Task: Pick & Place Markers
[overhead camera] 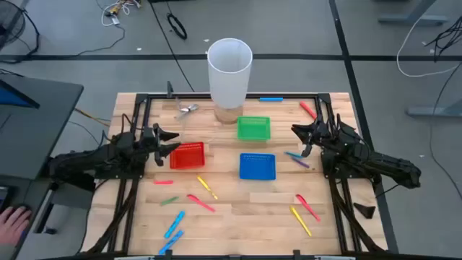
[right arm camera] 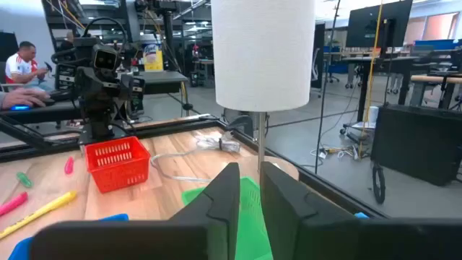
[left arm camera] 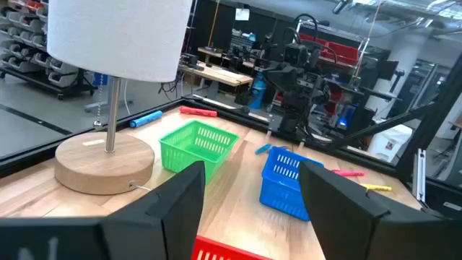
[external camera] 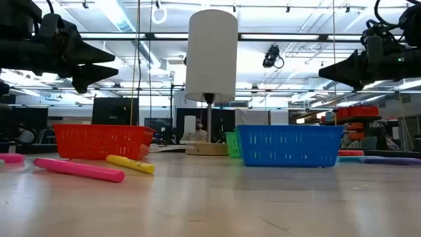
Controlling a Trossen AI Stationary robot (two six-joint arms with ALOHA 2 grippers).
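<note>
Markers (overhead camera: 201,203) lie flat, scattered over the table (overhead camera: 231,217): thin short sticks in pink, yellow, blue, green and purple, long axes mostly slanted. Left gripper (overhead camera: 173,142) hovers above the red basket (overhead camera: 188,155), fingers apart, empty. Right gripper (overhead camera: 296,131) hovers near the green basket (overhead camera: 253,128), fingers nearly together, empty.

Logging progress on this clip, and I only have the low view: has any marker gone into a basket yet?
Observer: No. From above, the red basket, the green basket and the blue basket show no markers inside.
Operator: Which arm is nearest a basket?
Observer: The left gripper, open, hangs at the red basket's left edge.
Operator: And the right one?
Observer: The right gripper is to the right of the green basket, near a purple marker lying on the table.
</note>
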